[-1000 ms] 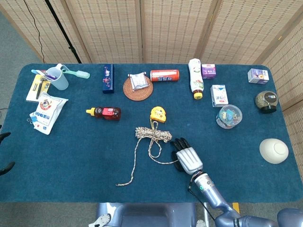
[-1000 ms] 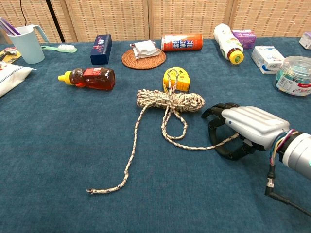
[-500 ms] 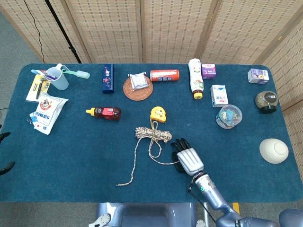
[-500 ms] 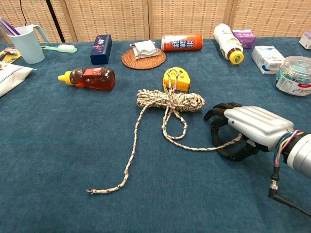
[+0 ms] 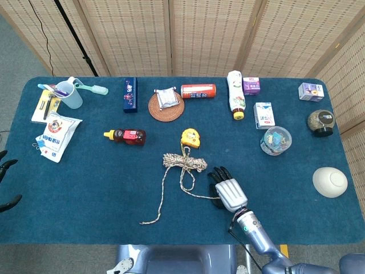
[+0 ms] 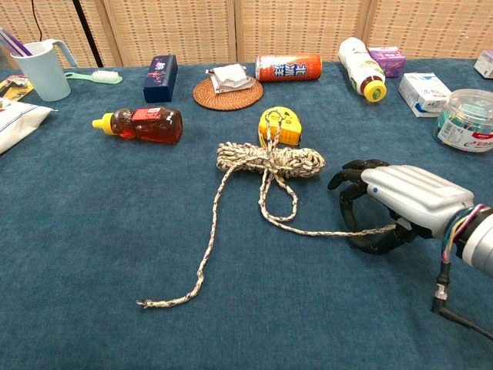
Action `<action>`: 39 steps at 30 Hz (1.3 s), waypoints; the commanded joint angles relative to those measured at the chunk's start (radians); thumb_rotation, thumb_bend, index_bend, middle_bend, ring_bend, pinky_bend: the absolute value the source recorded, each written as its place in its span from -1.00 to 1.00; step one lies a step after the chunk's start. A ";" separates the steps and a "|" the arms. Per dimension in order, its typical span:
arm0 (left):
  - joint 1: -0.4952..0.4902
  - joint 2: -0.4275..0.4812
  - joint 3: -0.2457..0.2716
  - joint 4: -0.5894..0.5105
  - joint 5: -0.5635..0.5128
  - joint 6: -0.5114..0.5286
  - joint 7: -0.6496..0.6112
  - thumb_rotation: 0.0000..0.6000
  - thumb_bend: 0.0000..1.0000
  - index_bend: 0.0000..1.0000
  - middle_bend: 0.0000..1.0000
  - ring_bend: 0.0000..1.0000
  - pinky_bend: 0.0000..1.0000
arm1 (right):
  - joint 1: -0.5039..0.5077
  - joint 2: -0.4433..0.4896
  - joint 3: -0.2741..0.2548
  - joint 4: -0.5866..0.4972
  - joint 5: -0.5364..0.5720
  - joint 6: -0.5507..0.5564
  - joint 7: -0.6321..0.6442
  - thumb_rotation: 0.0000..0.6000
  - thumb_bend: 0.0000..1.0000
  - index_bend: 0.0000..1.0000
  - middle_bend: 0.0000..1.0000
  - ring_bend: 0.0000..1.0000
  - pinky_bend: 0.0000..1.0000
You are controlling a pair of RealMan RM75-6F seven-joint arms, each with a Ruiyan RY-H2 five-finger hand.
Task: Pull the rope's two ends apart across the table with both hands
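A speckled rope lies mid-table, its coiled bundle (image 5: 185, 161) (image 6: 269, 160) just in front of a yellow tape measure (image 5: 190, 137). One strand runs down-left to a free end (image 5: 142, 222) (image 6: 142, 304) lying loose on the blue cloth. The other strand stretches right in a near-straight line into my right hand (image 5: 228, 192) (image 6: 402, 205), whose dark fingers curl around it and hold that end. Only the dark fingertips of my left hand (image 5: 4, 167) show at the far left edge of the head view, spread apart, holding nothing and far from the rope.
A honey bottle (image 6: 142, 123) lies left of the coil. Behind it are a woven coaster (image 6: 227, 92), a red can (image 6: 288, 67) and a white bottle (image 6: 362, 65). A clear jar (image 5: 276, 140) and a white bowl (image 5: 329, 182) stand to the right.
My right hand has moved slightly right with the rope end, drawing that strand a little straighter. The left fingertips shifted slightly at the frame edge.
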 commanded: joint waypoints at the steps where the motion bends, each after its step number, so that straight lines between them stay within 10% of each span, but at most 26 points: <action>1: -0.001 0.000 -0.001 -0.001 0.000 0.000 0.002 1.00 -0.72 -0.59 -0.83 -0.96 -1.00 | 0.000 0.002 0.003 -0.001 0.001 0.001 0.004 1.00 -0.17 0.22 -0.61 -1.00 -1.00; 39: -0.065 -0.053 0.013 0.009 0.053 -0.075 0.024 1.00 -0.72 -0.59 -0.83 -0.96 -1.00 | -0.021 0.082 0.018 -0.089 -0.002 0.045 0.059 1.00 0.19 0.21 -0.61 -1.00 -1.00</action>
